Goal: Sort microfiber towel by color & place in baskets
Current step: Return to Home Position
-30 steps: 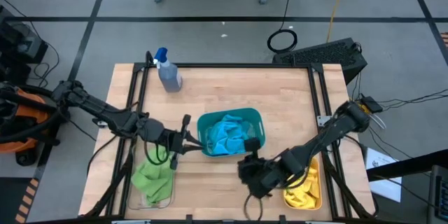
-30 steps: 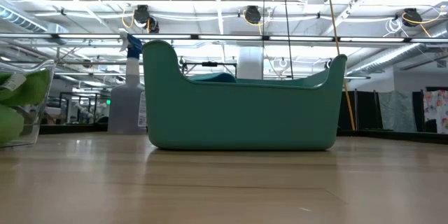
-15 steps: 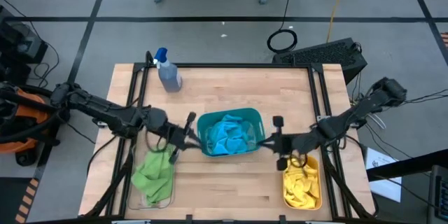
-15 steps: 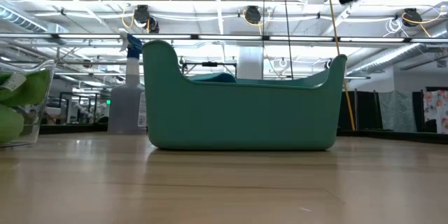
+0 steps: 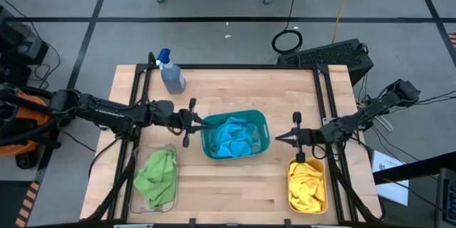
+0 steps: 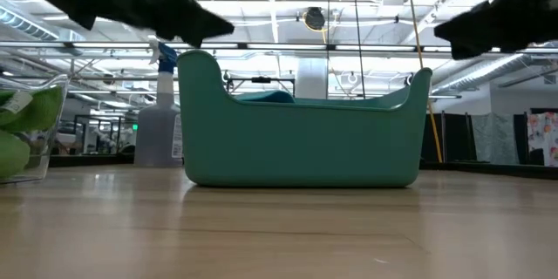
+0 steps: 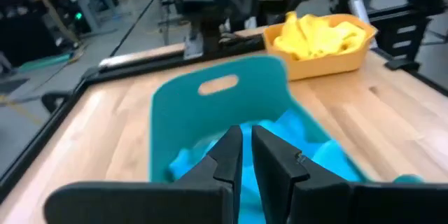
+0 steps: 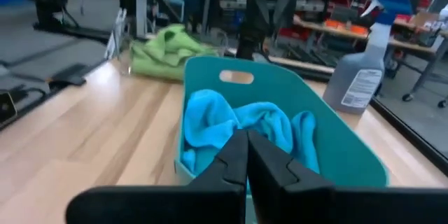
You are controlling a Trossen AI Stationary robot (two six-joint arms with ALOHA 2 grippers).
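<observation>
I am holding the closed, empty left gripper [image 5: 198, 121] and right gripper [image 5: 279, 137] flanking the teal basket [image 5: 261, 122], left one nearer.

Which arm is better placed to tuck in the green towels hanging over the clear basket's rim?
Left, probably. The left end effector hovers nearer the clear basket with the green towels; the right end effector waits across the teal basket.

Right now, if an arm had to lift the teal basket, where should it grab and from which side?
Probably the cut-out handle slot in an end wall of the teal basket. Each raised end has one. The left gripper and right gripper, both shut, each face an end, so come in level from there.
</observation>
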